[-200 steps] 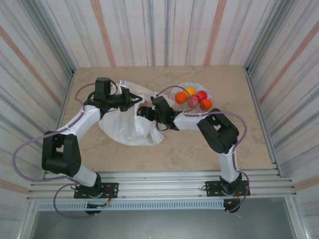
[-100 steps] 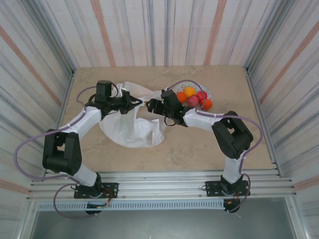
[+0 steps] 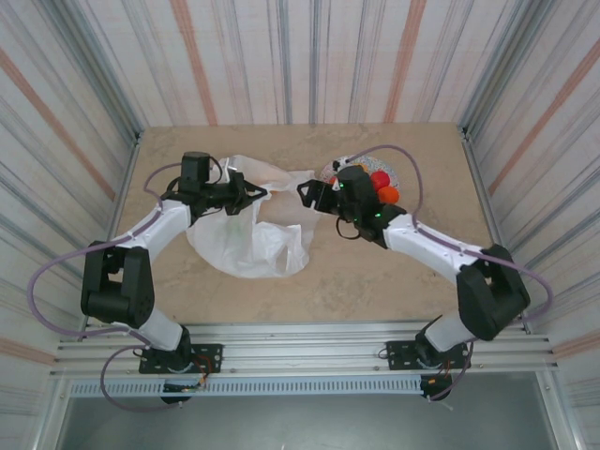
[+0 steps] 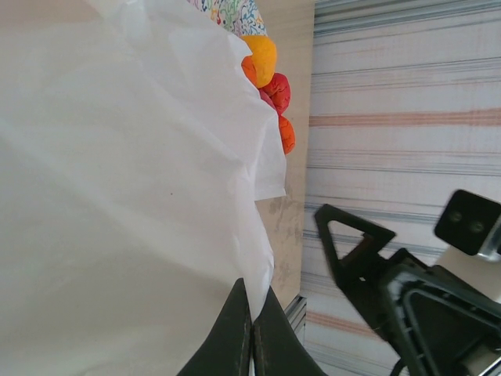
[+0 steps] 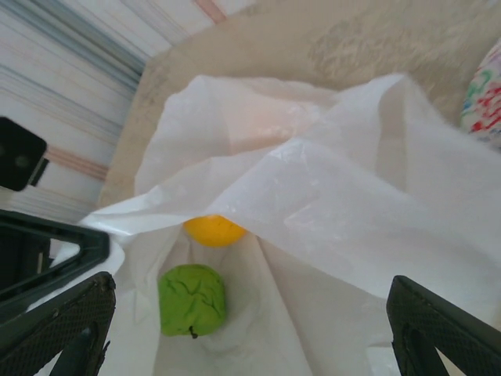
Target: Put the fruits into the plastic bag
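Left gripper (image 4: 252,309): jaws pinched shut on the plastic bag (image 3: 246,239) rim; arm stretched forward, wrist turned right.
Right gripper (image 3: 307,192): jaws spread wide, empty; forearm reaching left, facing the bag's mouth.
Inside bag: green apple (image 5: 192,299), yellow fruit (image 5: 214,229).
Speckled plate (image 5: 485,94): orange and red fruits (image 3: 382,187).

One plastic bag (image 3: 248,239), one plate (image 4: 235,12). Bagged: one green apple (image 5: 192,299), one yellow fruit (image 5: 213,230). At plate, part-hidden: two orange fruits (image 4: 286,133), two red fruits (image 4: 276,89), one yellow-orange fruit (image 4: 264,53).
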